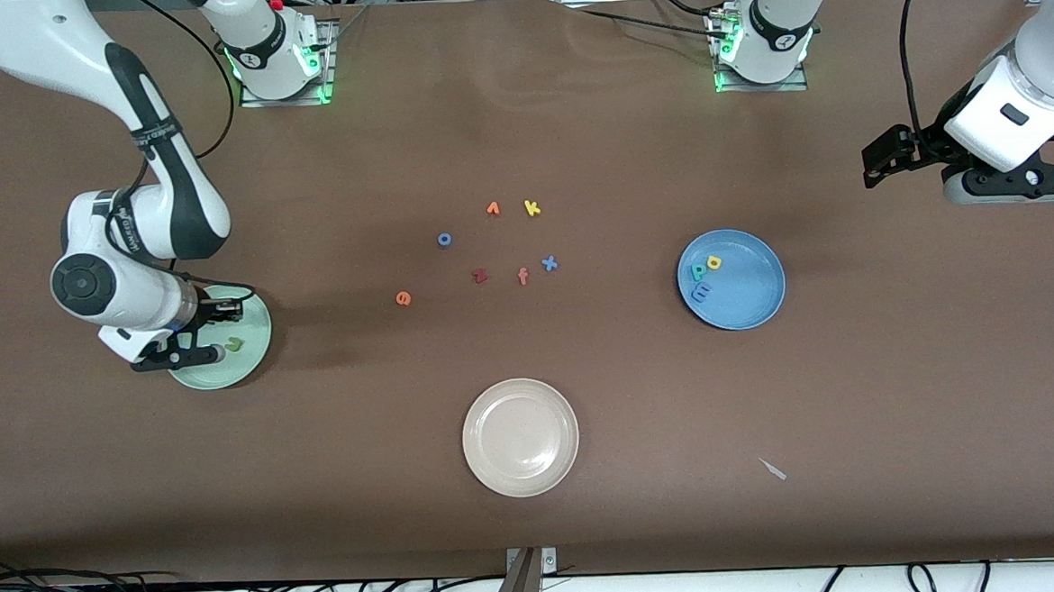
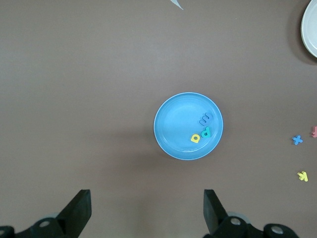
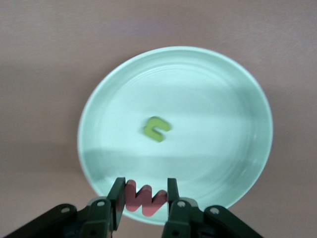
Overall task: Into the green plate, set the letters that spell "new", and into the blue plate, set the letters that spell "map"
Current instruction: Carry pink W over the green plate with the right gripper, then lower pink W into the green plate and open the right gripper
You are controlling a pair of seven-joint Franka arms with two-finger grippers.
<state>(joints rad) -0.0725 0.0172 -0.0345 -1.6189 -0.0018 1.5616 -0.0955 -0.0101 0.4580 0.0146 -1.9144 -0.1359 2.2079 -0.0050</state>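
Surface: brown worktop (image 1: 592, 509) with three plates and loose foam letters.
Green plate: pale mint plate (image 1: 254, 346) near the worktop edge at the right arm's end; green n (image 1: 235, 345) lies in it.
Right gripper: right gripper (image 3: 143, 198) over the green plate's rim, fingers clamped on the salmon-red w (image 3: 143, 197).
Orange e: orange e (image 1: 403, 298) on the bare worktop, mid-table, between the green plate and the other loose letters.
Blue plate: blue plate (image 1: 748, 298) toward the left arm's end; blue m (image 1: 701, 294), yellow a (image 1: 715, 262) and teal-green p (image 1: 698, 272) lie close together in it.
Left gripper: left gripper (image 2: 146, 210) waits in the air at the left arm's end of the worktop, fingers wide apart, holding nothing.
Beige plate: beige plate (image 1: 521, 437) near the worktop edge closest to the front camera.
Loose letters: yellow k (image 1: 532, 208), blue x (image 1: 549, 263), dark red z (image 1: 480, 276), orange-red f (image 1: 523, 277) clustered mid-table.
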